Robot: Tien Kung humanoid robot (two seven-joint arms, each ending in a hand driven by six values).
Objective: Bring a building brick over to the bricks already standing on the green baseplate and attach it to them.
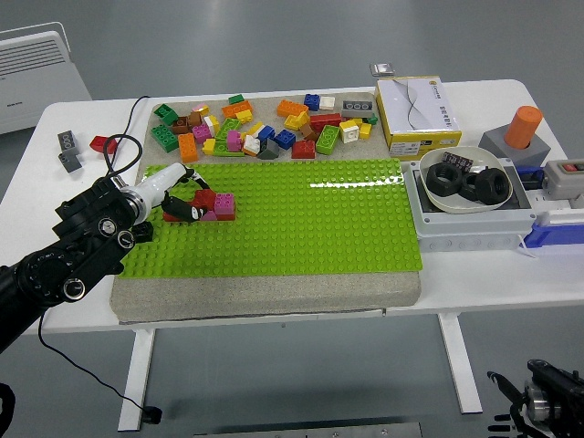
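Left hand [173, 196] pinches a red brick [204, 199] at its fingertips, seated against the magenta brick [224, 206] on the green baseplate [301, 228].

A baseplate [301, 228] lies on a mat [274, 297] on the surface [474, 292]. Loose bricks [265, 128] lie behind it. Joined bricks [212, 206] stand near its left end. Right of the mat sits a tray [474, 228] holding a bowl [470, 178], with a box [418, 114] behind.
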